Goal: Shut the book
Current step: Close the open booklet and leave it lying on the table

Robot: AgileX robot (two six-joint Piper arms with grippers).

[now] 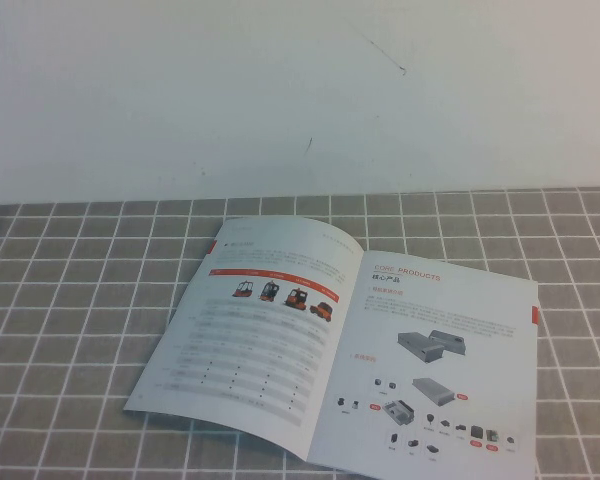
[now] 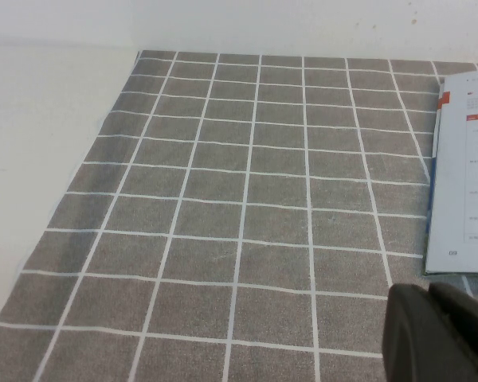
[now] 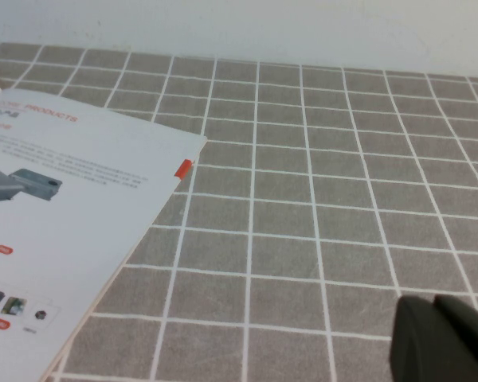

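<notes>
Grey, white-gridded tablecloth (image 1: 80, 300) carries the open white paper product booklet (image 1: 350, 350), flat at the near middle, its spine running away from the robot. The left gripper (image 2: 438, 334) hangs beyond the left page's outer edge and the right gripper (image 3: 442, 338) beyond the right page's. Neither touches the booklet, and I cannot tell whether either is open or clenched.
</notes>
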